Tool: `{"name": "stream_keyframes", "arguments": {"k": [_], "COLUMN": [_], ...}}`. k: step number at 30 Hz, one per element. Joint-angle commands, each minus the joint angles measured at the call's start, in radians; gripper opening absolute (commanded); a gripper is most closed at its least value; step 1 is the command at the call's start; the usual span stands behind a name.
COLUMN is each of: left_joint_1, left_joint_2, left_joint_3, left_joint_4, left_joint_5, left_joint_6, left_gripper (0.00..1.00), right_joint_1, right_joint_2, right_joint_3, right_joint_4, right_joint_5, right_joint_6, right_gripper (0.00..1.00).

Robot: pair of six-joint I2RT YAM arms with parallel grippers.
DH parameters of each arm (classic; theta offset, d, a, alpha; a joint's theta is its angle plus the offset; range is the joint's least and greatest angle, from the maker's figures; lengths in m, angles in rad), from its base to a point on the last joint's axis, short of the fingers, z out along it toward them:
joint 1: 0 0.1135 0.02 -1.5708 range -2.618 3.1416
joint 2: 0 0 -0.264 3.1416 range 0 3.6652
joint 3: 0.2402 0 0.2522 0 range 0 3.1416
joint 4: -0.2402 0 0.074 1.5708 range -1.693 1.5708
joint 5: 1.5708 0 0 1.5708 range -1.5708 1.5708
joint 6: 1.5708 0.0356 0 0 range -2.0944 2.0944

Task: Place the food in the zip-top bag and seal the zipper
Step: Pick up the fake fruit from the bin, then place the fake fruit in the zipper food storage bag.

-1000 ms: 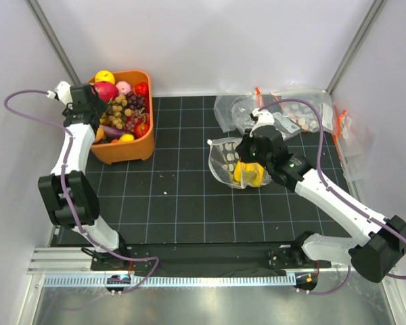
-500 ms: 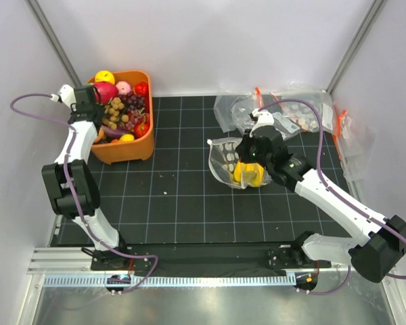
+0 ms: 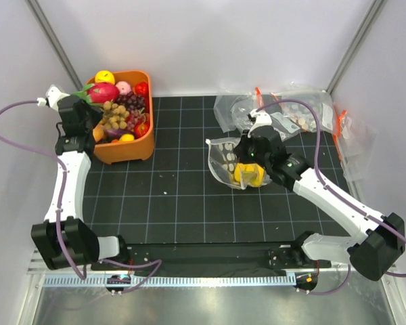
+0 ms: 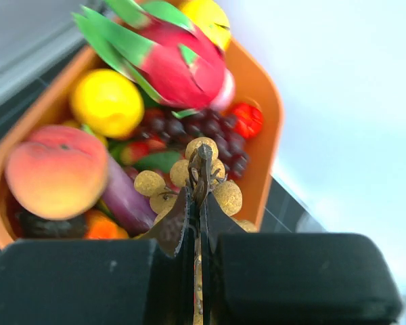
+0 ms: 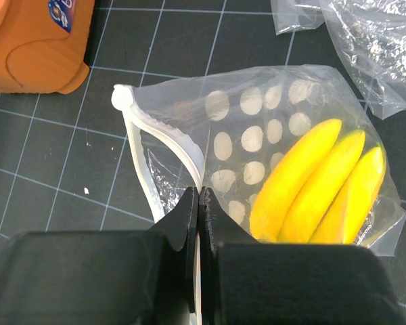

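Your left end effector (image 4: 199, 195) is clenched on the thin stem of the brown ball cluster (image 4: 220, 193), with both fingers pressed together on it. The cluster is inside the orange bin (image 4: 269, 108) at the far left of the counter (image 3: 183, 196), over the other toy fruit. You cannot tell from either view whether it hangs clear of them or rests on them.

Around it in the bin you see the peach (image 4: 54, 169) to the left in the wrist view, a yellow round fruit (image 4: 107, 101) above that, the magenta dragon fruit (image 4: 183, 68) at the far end, and the dark grapes (image 4: 223, 139) just behind the cluster.

Your right end effector (image 5: 198, 198) is also clenched, pinching the mouth edge of the zip-top bag (image 5: 257, 115) right at the zipper (image 5: 159, 139). The pale strip curves away from the fingers toward the bin side, and the mouth there gapes, not pressed shut. The bag lies on the counter's black grid, right of centre, well apart from the bin.

The banana bunch (image 5: 311, 183) is already inside the bag, against its closed end, to the right of the fingers in the wrist view. A pile of spare clear bags (image 3: 291, 112) lies beyond it at the far right.
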State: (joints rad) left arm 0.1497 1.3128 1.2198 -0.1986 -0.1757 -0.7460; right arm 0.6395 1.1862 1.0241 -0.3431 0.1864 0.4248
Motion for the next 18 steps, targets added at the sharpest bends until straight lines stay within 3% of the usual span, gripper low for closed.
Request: {"name": "stream_keyframes", "arguments": {"k": [1, 6, 18], "left_joint_1": [-0.019, -0.111, -0.553], "left_joint_2": [-0.069, -0.165, -0.308], "left_joint_3": [-0.035, -0.095, -0.157], "left_joint_4": [0.044, 0.048, 0.088], "left_joint_5": [0.158, 0.352, 0.372], "left_joint_6": [0.014, -0.018, 0.030], "left_gripper": [0.00, 0.00, 0.00], "right_joint_1": [-0.001, -0.001, -0.001], "right_joint_2": [0.012, 0.038, 0.046], "right_joint_3": [0.022, 0.047, 0.076], "right_joint_4": [0.042, 0.035, -0.003], "right_joint_5": [-0.011, -0.022, -0.085], "right_joint_6": [-0.003, -0.024, 0.011], "right_gripper": [0.01, 0.01, 0.01]}}
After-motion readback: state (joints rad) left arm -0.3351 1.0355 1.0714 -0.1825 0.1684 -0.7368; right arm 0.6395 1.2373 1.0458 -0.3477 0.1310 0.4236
